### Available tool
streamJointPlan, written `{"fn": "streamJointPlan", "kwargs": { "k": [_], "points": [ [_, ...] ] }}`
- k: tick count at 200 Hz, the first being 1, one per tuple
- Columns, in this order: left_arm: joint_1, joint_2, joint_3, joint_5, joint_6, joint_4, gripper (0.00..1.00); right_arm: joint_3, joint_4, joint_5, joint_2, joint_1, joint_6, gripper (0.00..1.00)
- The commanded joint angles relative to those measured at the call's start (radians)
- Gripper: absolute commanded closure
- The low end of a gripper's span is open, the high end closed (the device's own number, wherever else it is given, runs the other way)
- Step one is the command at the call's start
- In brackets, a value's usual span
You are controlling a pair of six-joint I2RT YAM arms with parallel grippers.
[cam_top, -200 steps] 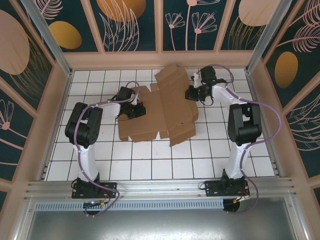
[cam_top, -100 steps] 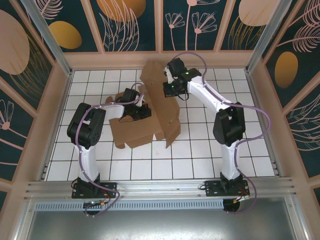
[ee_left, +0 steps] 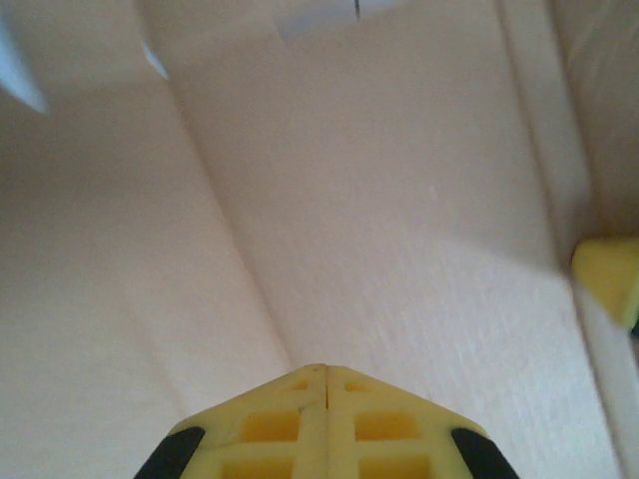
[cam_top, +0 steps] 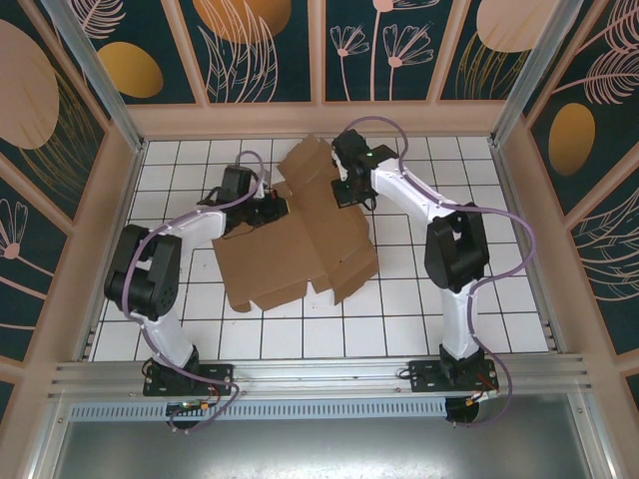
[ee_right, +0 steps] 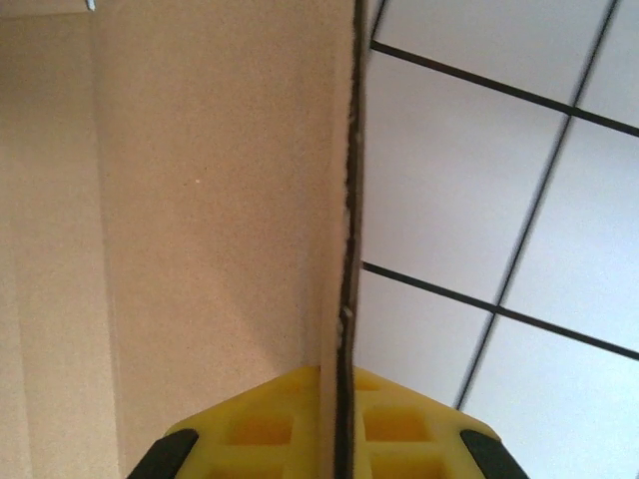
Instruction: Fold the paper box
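Your box [cam_top: 300,244] is a wide brown cardboard sheet, unfolded but creased. It is spread over the far middle of the white tiled table [cam_top: 399,319], between your two arms. Its near flaps point towards you and a far flap reaches close to the back wall [cam_top: 319,118]. Your right gripper [cam_top: 344,192] is at the sheet's far right edge. In its wrist view that gripper [ee_right: 339,377] is clamped onto the box [ee_right: 200,200]: the raw cardboard edge runs straight up between the two yellow fingers [ee_right: 260,429], with the panel to its left and bare table [ee_right: 479,200] to its right. Your left gripper [cam_top: 268,208] sits at the sheet's far left edge. In its wrist view the left gripper [ee_left: 325,371] has its yellow fingers [ee_left: 270,424] pressed fully together, tips right up against the box [ee_left: 379,220], whose surface shows creases. You cannot tell from here whether any fold is pinched between them. The two grippers are near each other, on opposite sides of the sheet's far portion.
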Motion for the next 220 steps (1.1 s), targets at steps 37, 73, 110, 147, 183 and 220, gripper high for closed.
{"fn": "streamJointPlan", "kwargs": {
  "k": [37,73,110,147,183,220],
  "points": [
    [0.017,0.055,-0.126,-0.085,-0.065,-0.025,1.00,-0.111,0.008,0.065,-0.148,-0.083,-0.072,0.98],
    [0.013,0.129,-0.128,-0.010,-0.098,0.037,1.00,-0.063,-0.017,0.090,-0.110,-0.047,-0.073,0.98],
    [0.008,0.152,-0.115,-0.003,-0.088,0.025,1.00,0.028,-0.072,0.209,-0.019,0.062,-0.060,0.97],
    [0.004,0.154,-0.115,-0.003,-0.089,0.027,1.00,0.092,-0.118,0.269,0.016,0.147,-0.038,0.94],
    [0.003,0.147,-0.115,-0.010,-0.089,0.024,1.00,0.145,-0.166,0.268,0.071,0.240,-0.014,0.90],
    [0.004,0.143,-0.115,-0.015,-0.086,0.019,1.00,0.179,-0.177,0.267,0.125,0.269,0.003,0.89]
  ]
}}
